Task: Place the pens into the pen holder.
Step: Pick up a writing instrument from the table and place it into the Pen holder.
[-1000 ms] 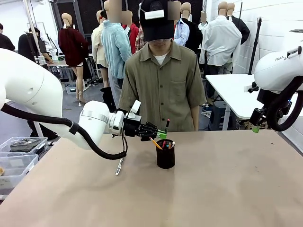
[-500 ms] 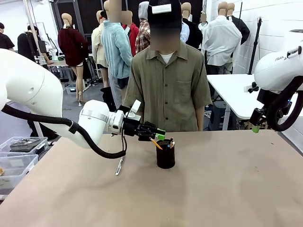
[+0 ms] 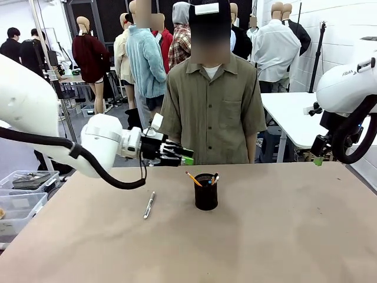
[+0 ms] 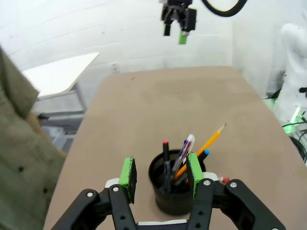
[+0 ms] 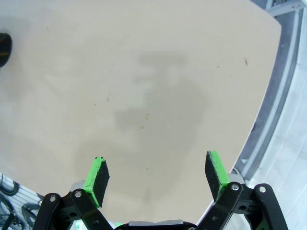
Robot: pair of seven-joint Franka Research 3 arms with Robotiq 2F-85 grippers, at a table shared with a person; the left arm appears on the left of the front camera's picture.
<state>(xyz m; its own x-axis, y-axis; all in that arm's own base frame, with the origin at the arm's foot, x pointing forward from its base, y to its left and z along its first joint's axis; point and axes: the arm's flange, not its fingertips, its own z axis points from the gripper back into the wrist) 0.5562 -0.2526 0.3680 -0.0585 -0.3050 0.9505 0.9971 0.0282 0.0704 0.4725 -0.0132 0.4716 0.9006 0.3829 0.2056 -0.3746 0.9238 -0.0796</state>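
Above pen holder [image 3: 206,193], off to its left: left hand [image 3: 183,158], empty, jaws partly apart; arm level, pointing across holder.

Lower ends of the pens [image 4: 184,152] are hidden inside the pen holder [image 4: 168,203], its base in plain view on the table. The right wrist view's edge cuts off a dark shape [image 5: 3,48].

The only print I can make out is small dark lettering starting "FR" on the white right arm [image 3: 346,87], high and well right of the pen holder [image 3: 206,193].
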